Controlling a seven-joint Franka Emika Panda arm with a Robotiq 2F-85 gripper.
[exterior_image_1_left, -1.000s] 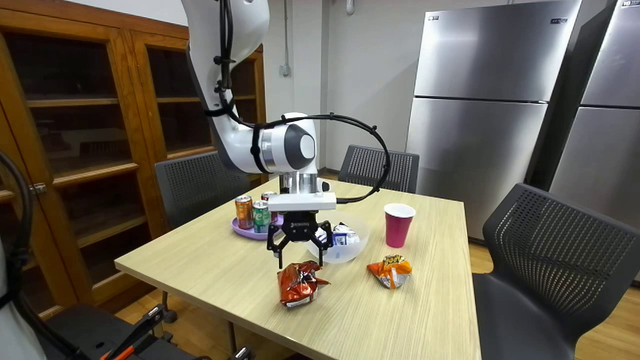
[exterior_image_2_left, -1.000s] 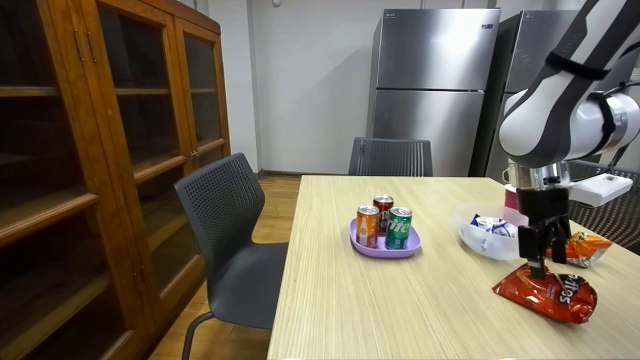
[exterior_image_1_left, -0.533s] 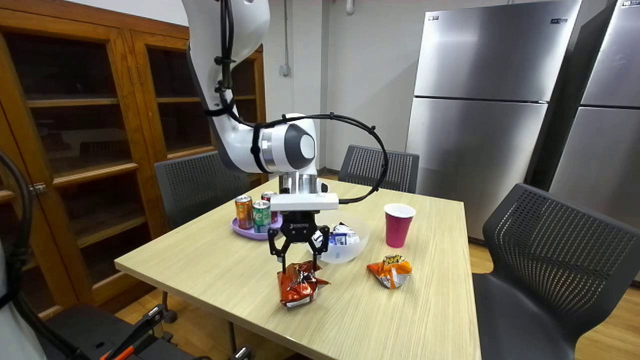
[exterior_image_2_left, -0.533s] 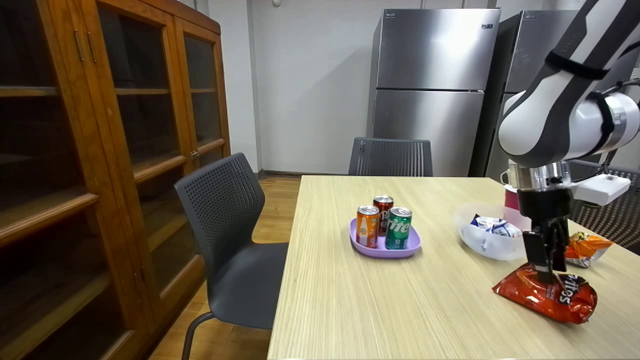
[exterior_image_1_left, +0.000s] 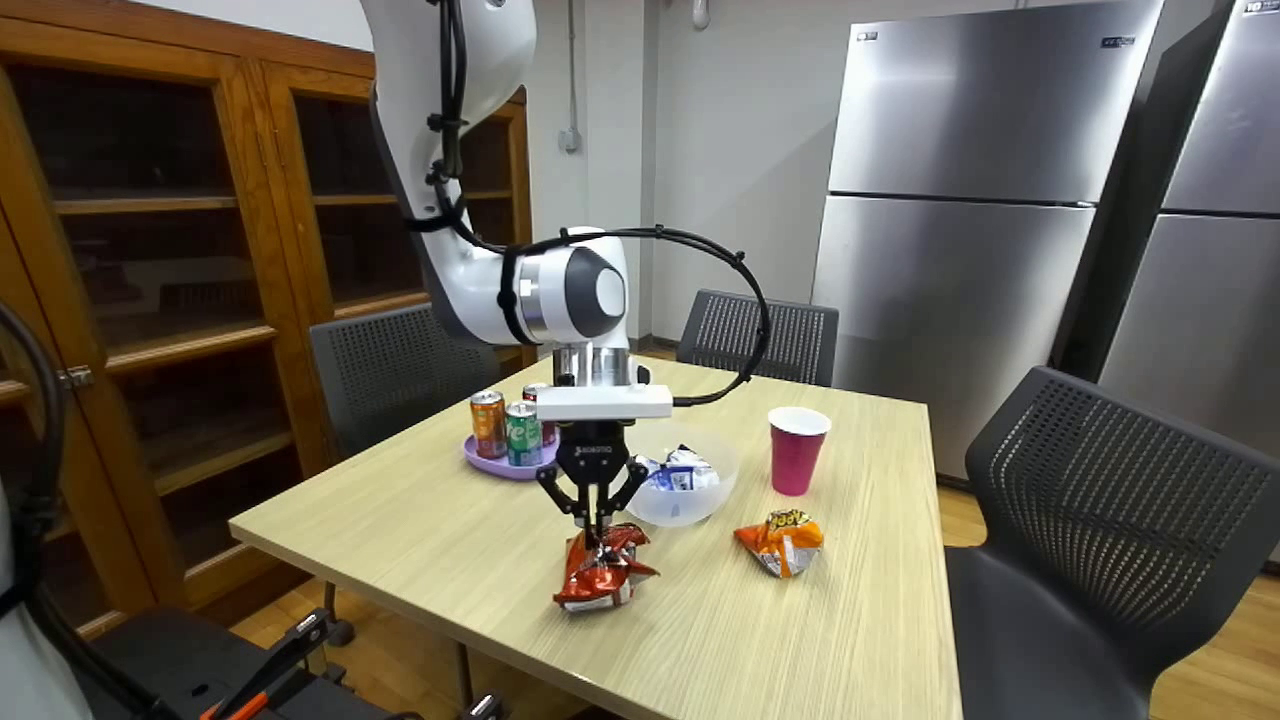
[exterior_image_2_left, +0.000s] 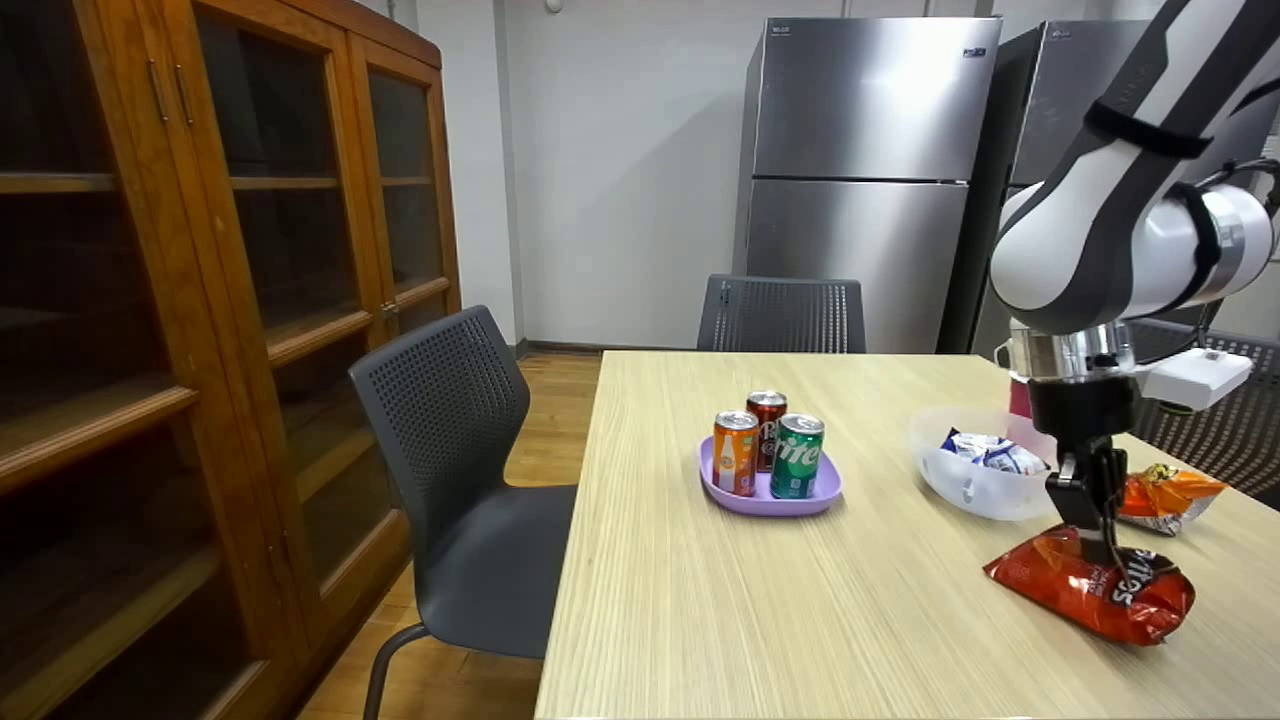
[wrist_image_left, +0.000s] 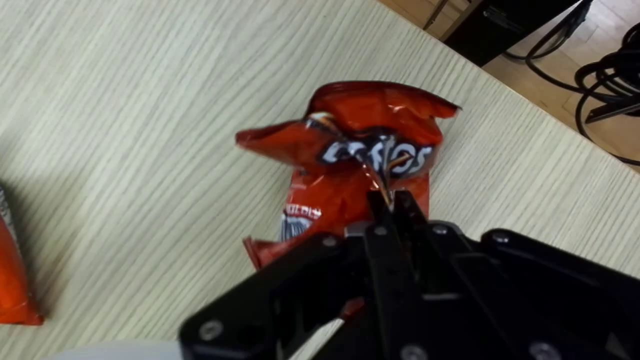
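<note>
plainly, the robot's gripper was clamped, its jaws nearly together, on a pinched fold at the top of a crinkled red chip bag, which lay on a pale wooden table. a frosted bowl holding blue-and-white packets stood near it. in an exterior view, a crumpled orange snack bag lay on the table, with a pink cup upright just behind it. well apart from the red chip bag, a purple tray carried three upright cans: orange, green and dark red
</note>
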